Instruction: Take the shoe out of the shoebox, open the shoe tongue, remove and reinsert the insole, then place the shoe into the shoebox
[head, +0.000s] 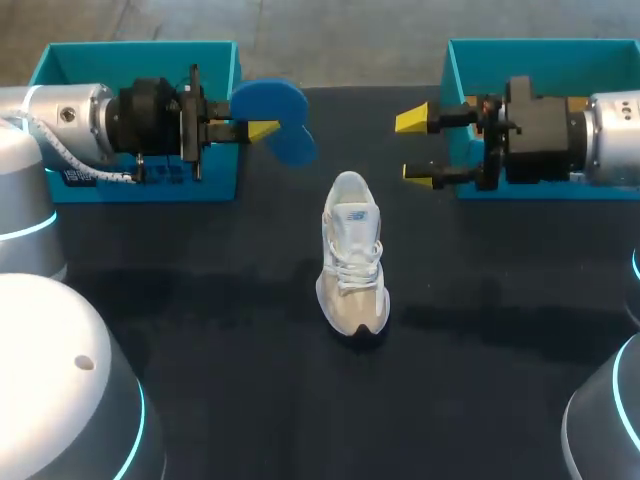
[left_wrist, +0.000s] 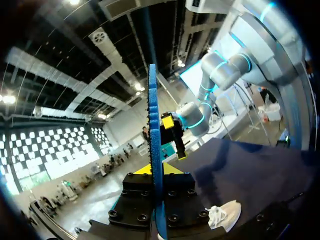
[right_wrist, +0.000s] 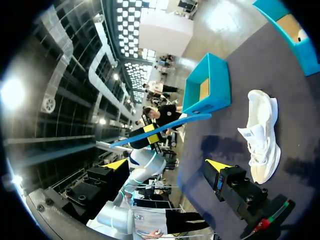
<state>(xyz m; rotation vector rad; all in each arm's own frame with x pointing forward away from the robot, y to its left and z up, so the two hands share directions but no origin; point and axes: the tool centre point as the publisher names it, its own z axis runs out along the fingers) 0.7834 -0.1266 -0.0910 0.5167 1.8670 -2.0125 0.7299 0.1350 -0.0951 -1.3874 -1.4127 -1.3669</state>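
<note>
Grippers hang above the table (head: 200, 330), behind the white shoe (head: 352, 255). Left gripper (head: 262, 128), to the shoe's left: clamped on a blue insole (head: 278, 115) held on edge. Right gripper (head: 415, 148), to the shoe's right: fingers spread wide, touching nothing. Shoe upright on its sole, outside the left box (head: 215, 175) and right box (head: 470, 60). Blue tongue mark: NB logo.

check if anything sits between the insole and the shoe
Nothing visible does: the insole, clamped in the left gripper, has only bare table between it and the shoe; the right gripper stands aside.
</note>
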